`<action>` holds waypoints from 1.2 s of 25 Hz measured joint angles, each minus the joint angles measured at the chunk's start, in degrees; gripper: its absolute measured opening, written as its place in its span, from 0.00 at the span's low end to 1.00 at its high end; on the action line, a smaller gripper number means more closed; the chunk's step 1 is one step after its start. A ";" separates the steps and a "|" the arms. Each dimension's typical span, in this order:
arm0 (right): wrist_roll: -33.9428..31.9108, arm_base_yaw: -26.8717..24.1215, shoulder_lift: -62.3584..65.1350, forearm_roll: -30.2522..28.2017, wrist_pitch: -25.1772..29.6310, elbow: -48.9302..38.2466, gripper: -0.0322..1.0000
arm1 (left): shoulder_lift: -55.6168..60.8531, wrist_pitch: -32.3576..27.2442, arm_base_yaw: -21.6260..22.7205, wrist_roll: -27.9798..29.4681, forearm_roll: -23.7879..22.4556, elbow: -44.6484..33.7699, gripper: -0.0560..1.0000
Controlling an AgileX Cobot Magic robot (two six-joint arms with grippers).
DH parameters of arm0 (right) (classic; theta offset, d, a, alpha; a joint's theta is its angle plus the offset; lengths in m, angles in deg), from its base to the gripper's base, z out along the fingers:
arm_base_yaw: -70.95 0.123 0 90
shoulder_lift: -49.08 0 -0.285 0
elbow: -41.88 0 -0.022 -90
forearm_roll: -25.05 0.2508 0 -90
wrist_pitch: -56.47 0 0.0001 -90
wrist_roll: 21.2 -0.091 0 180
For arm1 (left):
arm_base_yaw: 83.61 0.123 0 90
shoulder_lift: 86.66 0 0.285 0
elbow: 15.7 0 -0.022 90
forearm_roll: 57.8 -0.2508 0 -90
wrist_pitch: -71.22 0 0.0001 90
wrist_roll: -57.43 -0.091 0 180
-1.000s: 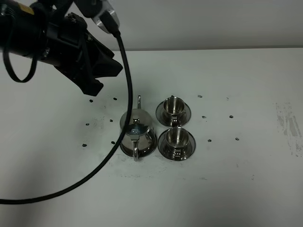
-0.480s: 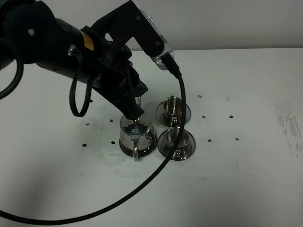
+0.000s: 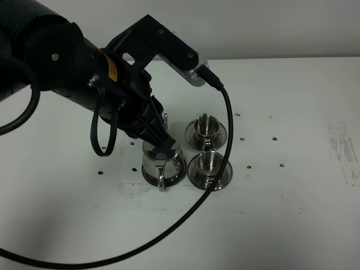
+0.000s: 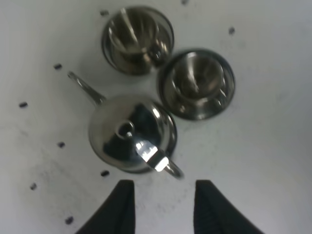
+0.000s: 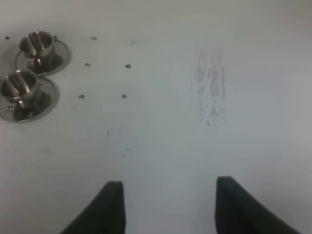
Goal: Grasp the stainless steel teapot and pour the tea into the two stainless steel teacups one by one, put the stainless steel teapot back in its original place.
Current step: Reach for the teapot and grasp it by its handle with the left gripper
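The stainless steel teapot [image 3: 163, 163] [image 4: 131, 134] stands upright on the table, its loop handle [image 4: 168, 166] toward the table's front and its thin spout [image 4: 85, 88] toward the back. Just right of it stand the two stainless steel teacups on their saucers, one farther back [image 3: 205, 130] [image 4: 138, 36] [image 5: 39, 48] and one nearer [image 3: 209, 167] [image 4: 197, 85] [image 5: 20, 87]. My left gripper [image 3: 160, 142] [image 4: 163, 197] hangs open well above the teapot's lid and handle, holding nothing. My right gripper [image 5: 168, 195] is open over bare table, right of the cups.
The left arm's black cable [image 3: 185, 216] loops down past the nearer cup and across the table's front. Small dark dots [image 3: 243, 138] speckle the white tabletop around the set. A scuffed grey patch [image 3: 344, 152] [image 5: 210, 85] marks the table at the right.
My left arm has swung down from the upper left to over the teapot, its open gripper still high above the lid. The teapot and cups have not moved.
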 joint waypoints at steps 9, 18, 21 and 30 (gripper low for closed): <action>-0.05 0.00 0.00 0.00 0.00 0.00 0.46 | 0.34 8.26 -5.82 1.08 -3.16 -10.82 0.34; -0.05 0.00 0.00 0.00 -0.05 0.00 0.46 | 5.12 29.09 -5.94 5.91 -5.15 -28.26 0.34; -0.05 0.00 0.00 0.00 -0.05 0.00 0.46 | 5.07 35.44 -5.94 7.86 -6.64 -33.10 0.34; -0.10 0.00 0.00 0.00 -0.05 0.00 0.46 | -0.61 47.36 -5.94 11.60 -7.69 -38.54 0.34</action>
